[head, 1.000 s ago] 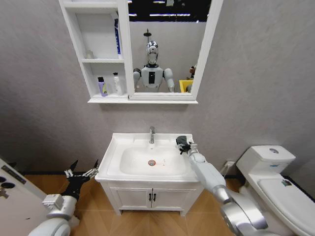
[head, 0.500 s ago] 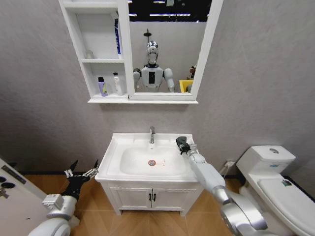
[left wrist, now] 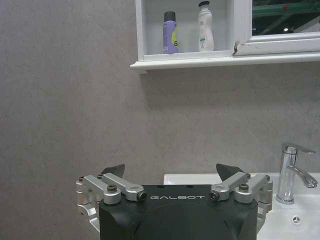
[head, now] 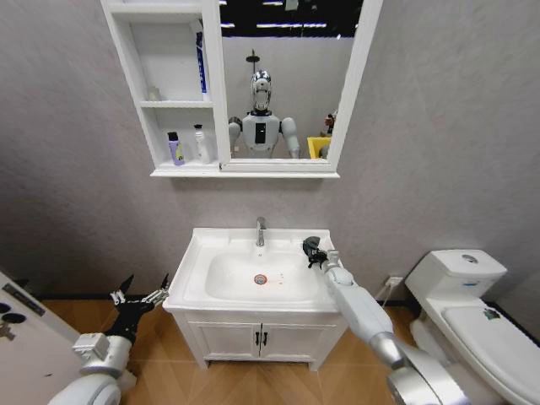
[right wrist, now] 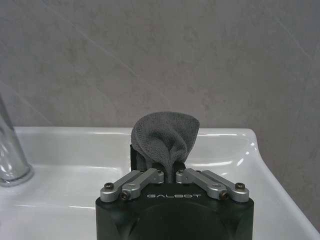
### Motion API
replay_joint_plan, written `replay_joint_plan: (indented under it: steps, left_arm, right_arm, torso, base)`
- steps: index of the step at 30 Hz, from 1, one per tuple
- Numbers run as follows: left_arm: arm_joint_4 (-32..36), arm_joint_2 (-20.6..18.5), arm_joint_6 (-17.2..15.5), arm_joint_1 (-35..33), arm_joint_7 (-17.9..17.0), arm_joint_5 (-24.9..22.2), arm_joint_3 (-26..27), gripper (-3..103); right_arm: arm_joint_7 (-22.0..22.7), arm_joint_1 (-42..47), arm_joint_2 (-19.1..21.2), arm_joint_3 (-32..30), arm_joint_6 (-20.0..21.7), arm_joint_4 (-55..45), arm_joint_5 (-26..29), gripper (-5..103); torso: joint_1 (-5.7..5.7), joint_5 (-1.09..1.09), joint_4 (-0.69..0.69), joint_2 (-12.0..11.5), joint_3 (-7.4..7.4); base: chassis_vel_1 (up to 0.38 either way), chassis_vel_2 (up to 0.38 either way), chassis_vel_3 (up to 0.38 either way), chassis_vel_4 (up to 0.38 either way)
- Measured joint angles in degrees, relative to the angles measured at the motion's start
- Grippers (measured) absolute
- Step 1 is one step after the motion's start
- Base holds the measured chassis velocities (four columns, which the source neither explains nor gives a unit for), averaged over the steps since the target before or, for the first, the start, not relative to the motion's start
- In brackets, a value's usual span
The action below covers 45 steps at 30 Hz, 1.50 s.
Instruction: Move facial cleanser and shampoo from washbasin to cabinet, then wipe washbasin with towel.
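- Towel (right wrist: 165,137) sits bunched in the clenched right end effector (head: 314,251), over the washbasin's (head: 202,249) back right rim; the bowl lies leftward and below.
- Left end effector (head: 139,299) (fingers spread, empty) hangs beside the vanity.

Grey wall (head: 76,169), wooden floor (head: 169,371), white toilet (head: 472,304) alongside.

The washbasin (head: 221,291) stands against the wall, its faucet (head: 261,231) at the back rim. Above it and to the left hangs the cabinet (head: 173,89), with two bottles (head: 187,146) in the lowest compartment. The towel (head: 311,248) sits over the basin's back right corner. A toilet (head: 472,314) stands right of the basin.
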<state>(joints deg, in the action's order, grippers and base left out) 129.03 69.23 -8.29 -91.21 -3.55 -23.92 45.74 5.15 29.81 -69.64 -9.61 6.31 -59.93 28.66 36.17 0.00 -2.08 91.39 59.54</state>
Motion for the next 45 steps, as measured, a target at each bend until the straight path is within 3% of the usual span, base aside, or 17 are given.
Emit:
replay_joint_plan:
  steps: [5, 7, 8, 11, 12, 15, 17, 25, 37, 45]
  left_arm:
    - [0.0, 0.0, 0.0, 0.0, 0.0, 0.0, 0.0, 100]
    - [0.0, 0.0, 0.0, 0.0, 0.0, 0.0, 0.0, 100]
    - [0.0, 0.0, 0.0, 0.0, 0.0, 0.0, 0.0, 100]
    - [0.0, 0.0, 0.0, 0.0, 0.0, 0.0, 0.0, 100]
    - [0.0, 0.0, 0.0, 0.0, 0.0, 0.0, 0.0, 100]
    - [0.0, 0.0, 0.0, 0.0, 0.0, 0.0, 0.0, 100]
    - [0.0, 0.0, 0.0, 0.0, 0.0, 0.0, 0.0, 100]
    - [0.0, 0.0, 0.0, 0.0, 0.0, 0.0, 0.0, 100]
    - [0.0, 0.0, 0.01, 0.0, 0.0, 0.0, 0.01, 100]
    - [0.0, 0.0, 0.01, 0.0, 0.0, 0.0, 0.01, 100]
  right_arm:
    - [5.62, 3.77, 0.02, 1.64, 3.63, -11.2, 1.23, 5]
    - [12.04, 6.5, -0.29, 4.21, 6.86, -17.71, 1.74, 5]
    - [12.04, 6.5, -0.29, 4.21, 6.86, -17.71, 1.74, 5]
    - [20.39, 8.2, -0.57, 7.56, 11.97, -21.79, 6.88, 5]
    - [20.39, 8.2, -0.57, 7.56, 11.97, -21.79, 6.88, 5]
    - [25.45, 7.66, 0.04, 9.99, 15.38, -21.21, 15.12, 5]
    - [26.65, 7.24, 0.34, 10.5, 16.12, -20.49, 17.78, 5]
    - [28.4, 6.1, 0.05, 11.82, 17.85, -15.83, 25.22, 5]
    - [26.95, 3.51, -1.37, 12.88, 17.28, -6.41, 26.44, 5]
    - [21.78, 0.52, -3.9, 13.59, 15.37, 1.91, 24.21, 5]
  torso:
    - [0.0, -0.02, -0.01, 0.0, 0.0]
    - [0.0, 0.0, -0.02, 0.0, 0.0]
    - [0.0, 0.0, -0.02, 0.0, 0.0]
    - [-0.01, 0.0, -0.02, 0.0, 0.0]
    - [-0.01, 0.0, -0.02, 0.0, 0.0]
    - [0.0, 0.0, -0.02, 0.0, 0.0]
    - [0.0, -0.01, -0.01, 0.0, 0.0]
    - [0.01, 0.0, 0.0, 0.0, 0.0]
    - [0.0, 0.0, -0.01, 0.01, 0.0]
    - [-0.01, -0.01, -0.03, 0.01, -0.02]
  base:
    - [0.0, 0.0, 0.0, 0.0]
    - [0.0, 0.0, 0.0, 0.0]
    - [0.0, 0.0, 0.0, 0.0]
    - [0.0, 0.0, 0.0, 0.0]
    - [0.0, 0.0, 0.0, 0.0]
    - [0.0, 0.0, 0.0, 0.0]
    - [0.0, 0.0, 0.0, 0.0]
    - [0.0, 0.0, 0.0, 0.0]
    - [0.0, 0.0, 0.0, 0.0]
    - [0.0, 0.0, 0.0, 0.0]
